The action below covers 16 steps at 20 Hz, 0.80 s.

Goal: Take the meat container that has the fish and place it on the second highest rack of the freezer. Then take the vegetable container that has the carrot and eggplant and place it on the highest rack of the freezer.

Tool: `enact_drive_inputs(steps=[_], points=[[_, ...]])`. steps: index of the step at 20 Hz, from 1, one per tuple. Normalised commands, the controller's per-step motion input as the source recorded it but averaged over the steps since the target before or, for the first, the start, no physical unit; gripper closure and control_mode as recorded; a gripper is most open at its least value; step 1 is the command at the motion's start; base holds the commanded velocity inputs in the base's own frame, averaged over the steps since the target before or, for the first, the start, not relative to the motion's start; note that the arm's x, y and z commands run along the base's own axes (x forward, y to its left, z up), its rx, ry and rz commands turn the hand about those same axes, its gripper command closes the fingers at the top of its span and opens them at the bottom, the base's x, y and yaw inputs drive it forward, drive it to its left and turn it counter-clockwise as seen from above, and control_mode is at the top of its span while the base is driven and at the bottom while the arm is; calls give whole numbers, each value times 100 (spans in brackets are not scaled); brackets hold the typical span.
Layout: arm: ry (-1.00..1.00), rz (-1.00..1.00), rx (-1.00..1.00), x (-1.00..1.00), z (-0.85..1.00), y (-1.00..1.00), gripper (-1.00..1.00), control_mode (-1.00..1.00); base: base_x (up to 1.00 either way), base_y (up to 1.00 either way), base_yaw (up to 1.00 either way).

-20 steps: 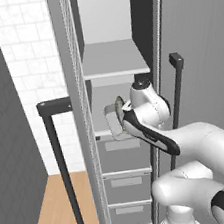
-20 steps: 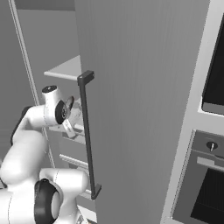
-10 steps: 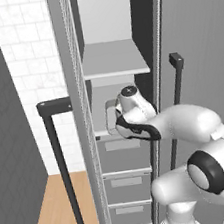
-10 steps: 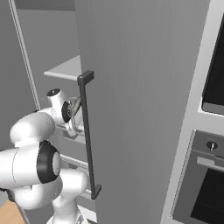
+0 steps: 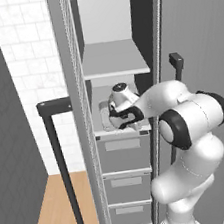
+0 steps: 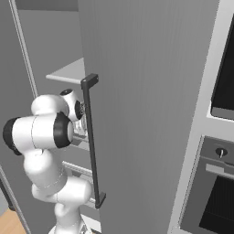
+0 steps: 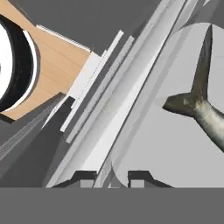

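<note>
1. The gripper (image 7: 112, 177) has stayed at the lower shelf over the last second, while the elbow has swung up and in beside the freezer (image 5: 75, 89). In the hand view the two dark fingertips (image 7: 83, 177) stand close together astride the tray's near rim. I cannot tell whether they are pinching the rim or have just let go.
2. The tray (image 7: 175, 148) is a pale, smooth, shallow dish with a rounded corner and a thin raised lip. Whether it hangs from the hand or lies flat on the shelf is not clear.
3. The fish (image 7: 205, 109) lies inside the tray. Its forked tail and a slim, mottled silvery-grey body run off towards the edge of the hand view.
4. The lower shelf (image 5: 102, 134) is a flat, matte, pale-grey board. In the left base view the tray (image 5: 106, 116) is on or just over it, with the gripper (image 5: 119, 123) at its front edge.
5. Judging from this, the fish half of the task is all but done. What seems left is to set the tray down and release it, if that is not already done, and draw back straight without dragging it.
6. Below the shelf are plain grey drawers (image 5: 122, 153).
7. Above it, the highest rack (image 5: 111, 58) is another pale board, where the carrot-and-eggplant container should go.
</note>
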Motion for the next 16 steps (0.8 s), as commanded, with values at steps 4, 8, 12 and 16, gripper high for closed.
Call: enact_drive_inputs(steps=[4, 8, 12, 16], points=[[4, 0, 0, 73, -44, 0, -100, -100, 0, 0, 0], [0, -1, 0, 20, -16, 0, -100, -100, 0, 0, 0], [-11, 0, 0, -54, 0, 0, -100, -100, 0, 0, 0], [-16, 1, 0, -90, 40, 6, -100, -100, 0, 0, 0]])
